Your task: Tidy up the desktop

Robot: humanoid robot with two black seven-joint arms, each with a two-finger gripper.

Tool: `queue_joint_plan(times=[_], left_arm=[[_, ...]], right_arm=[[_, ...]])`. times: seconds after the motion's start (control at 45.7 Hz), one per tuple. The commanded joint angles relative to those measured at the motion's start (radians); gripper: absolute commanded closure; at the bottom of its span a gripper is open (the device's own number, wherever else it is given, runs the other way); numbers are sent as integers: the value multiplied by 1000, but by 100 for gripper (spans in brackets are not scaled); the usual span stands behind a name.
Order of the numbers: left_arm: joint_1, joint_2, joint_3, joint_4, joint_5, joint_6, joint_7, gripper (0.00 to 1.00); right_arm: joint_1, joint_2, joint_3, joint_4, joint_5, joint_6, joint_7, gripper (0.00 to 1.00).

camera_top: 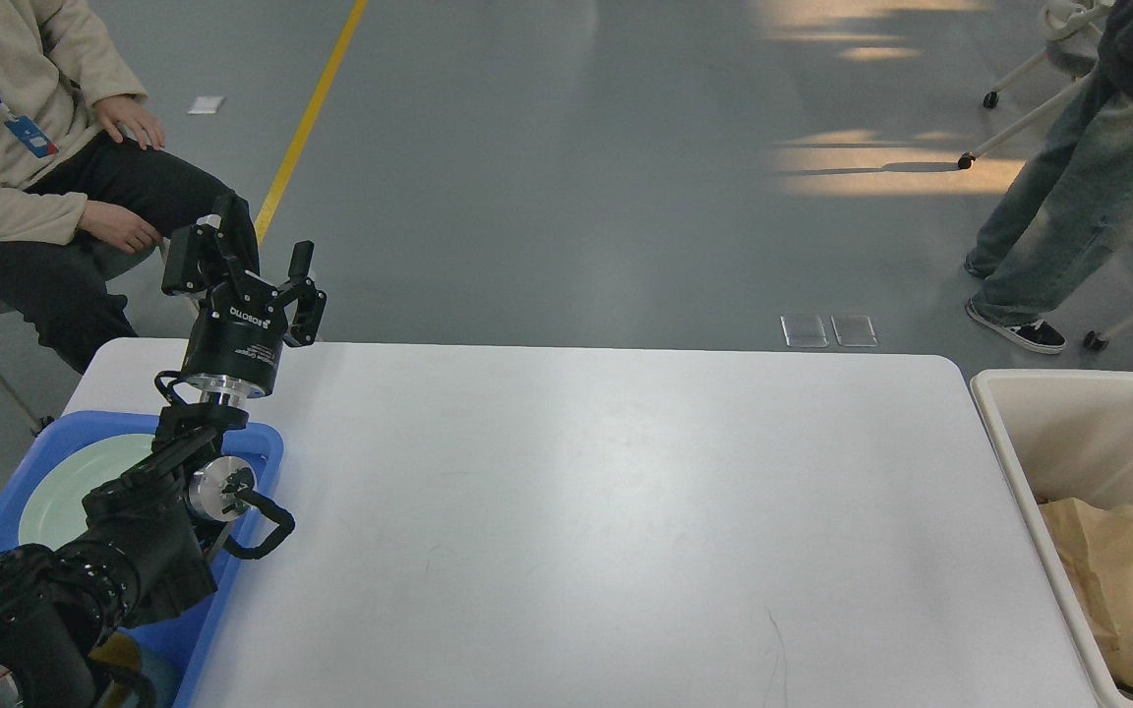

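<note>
Left gripper (257, 258), fingers spread and empty, hovers over the desktop (606, 511) beside blue tray (262, 442).

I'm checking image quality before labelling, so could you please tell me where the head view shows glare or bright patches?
In the head view, a soft pale sheen lies across the middle of the desktop; warm sunlit patches streak the floor at upper right; the left gripper is dark but sharp, its jaws apart.
</note>
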Motion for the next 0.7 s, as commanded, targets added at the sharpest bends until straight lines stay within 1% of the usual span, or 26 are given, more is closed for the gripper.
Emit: queue_joint_plan(times=[0.0, 0.022, 0.044, 0.088, 0.109, 0.131, 0.219, 0.263, 0.306, 0.35, 0.372, 0.482, 0.679], left_arm=[[0, 0, 0, 0, 0, 0, 0, 4], [0, -1, 0, 0, 0, 0, 0, 4], [0, -1, 0, 0, 0, 0, 0, 4], [0, 0, 0, 0, -1, 0, 0, 4], [0, 0, 0, 0, -1, 0, 0, 4], [0, 0, 0, 1, -1, 0, 0, 4], [0, 0, 0, 0, 0, 0, 0, 4], [0, 0, 0, 0, 0, 0, 0, 4], [0, 0, 0, 0, 0, 0, 0, 4], [0, 0, 0, 0, -1, 0, 0, 4], [0, 0, 0, 0, 0, 0, 0, 4], [0, 0, 0, 0, 0, 0, 0, 4], [0, 0, 0, 0, 0, 0, 0, 4]], right_arm=[[-12, 1, 7, 0, 16, 0, 1, 100], [-11, 1, 7, 0, 18, 0, 1, 93], [-11, -1, 8, 0, 18, 0, 1, 80], [-11, -1, 10, 0, 19, 0, 1, 62], [-9, -1, 10, 0, 19, 0, 1, 56], [-9, -1, 13, 1, 19, 0, 1, 50], [-11, -1, 37, 9, 19, 3, 3, 36], [-11, -1, 52, 13, 19, 5, 3, 26], [-6, -2, 66, 17, 19, 8, 5, 13], [2, -2, 77, 21, 19, 12, 6, 2], [3, -1, 82, 27, 19, 17, 6, 0], [34, -4, 83, 59, 19, 23, 6, 0], [89, -2, 88, 59, 19, 25, 6, 0]])
